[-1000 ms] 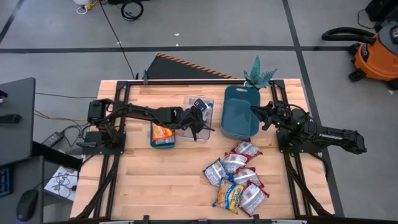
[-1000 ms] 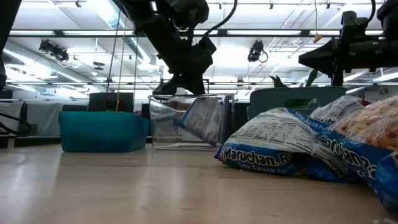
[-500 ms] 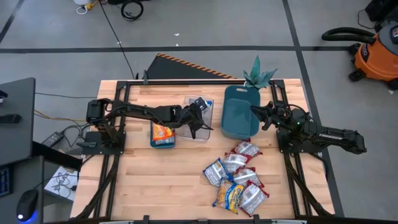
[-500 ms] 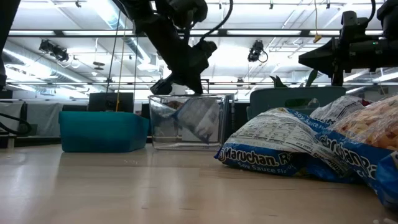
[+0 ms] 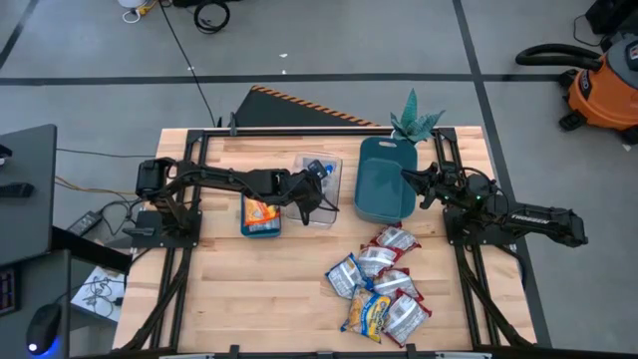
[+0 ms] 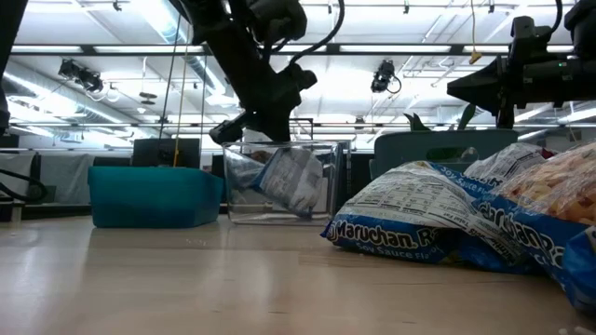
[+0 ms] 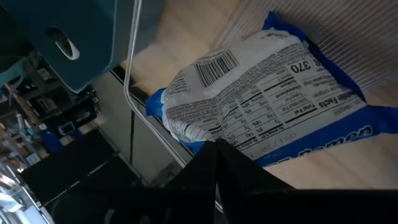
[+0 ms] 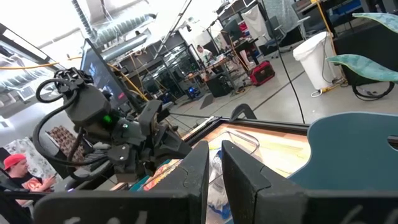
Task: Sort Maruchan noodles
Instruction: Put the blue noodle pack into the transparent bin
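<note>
- My left hand [image 5: 311, 195] sits at the clear container [image 5: 321, 179], fingers pressed together with the edge of a packet between them. The blue-edged packet [image 7: 261, 99] lies inside the container, still in my grip.
- Step in hand, as I judge it: placing the packet in the container, before the release. After letting go I should lift straight up before swinging away, so the fingers do not catch the container wall or drag the packet back out.
- Next target would be the pile of noodle packets [image 5: 382, 284], at about 5 o'clock from the container on the surface [image 5: 259, 289]. One orange packet [image 5: 260, 213] already lies in the small teal bin [image 5: 245, 223] at 9 o'clock of the container.
- My right hand [image 5: 407, 178] waits over the large teal bin [image 5: 384, 170], fingers slightly spread, nothing held.
- Left wrist view alone shows the packet back-side up, barcode and nutrition panel legible.
- Low view alone shows that packet [image 6: 289, 181] leaning tilted against the container wall, not flat.
- High view alone gives the sorting layout.
</note>
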Tool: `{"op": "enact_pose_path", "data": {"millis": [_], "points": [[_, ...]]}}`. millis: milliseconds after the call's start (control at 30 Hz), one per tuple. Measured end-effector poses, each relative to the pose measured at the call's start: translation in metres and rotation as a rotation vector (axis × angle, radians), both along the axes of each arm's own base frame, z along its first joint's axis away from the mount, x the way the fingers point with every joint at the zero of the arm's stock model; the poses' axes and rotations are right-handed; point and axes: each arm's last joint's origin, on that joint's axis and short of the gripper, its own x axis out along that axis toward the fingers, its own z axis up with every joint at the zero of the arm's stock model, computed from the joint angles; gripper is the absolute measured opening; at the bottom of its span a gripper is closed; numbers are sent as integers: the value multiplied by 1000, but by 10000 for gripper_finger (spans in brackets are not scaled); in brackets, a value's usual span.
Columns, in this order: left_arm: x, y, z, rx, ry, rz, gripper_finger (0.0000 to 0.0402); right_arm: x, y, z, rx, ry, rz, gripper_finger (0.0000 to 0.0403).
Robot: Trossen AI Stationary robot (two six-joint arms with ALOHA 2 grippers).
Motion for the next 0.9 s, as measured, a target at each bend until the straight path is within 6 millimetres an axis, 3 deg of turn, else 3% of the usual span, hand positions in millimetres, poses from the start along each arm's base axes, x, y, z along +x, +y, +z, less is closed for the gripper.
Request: {"op": "enact_pose_path", "data": {"millis": [633,900], "points": [[-4,-13,9,-133,-113,56,20,0,0,0,0,0,-1,50],[-17,-26,34,-289,-267,133,80,0,0,0,0,0,-1,50]]}}
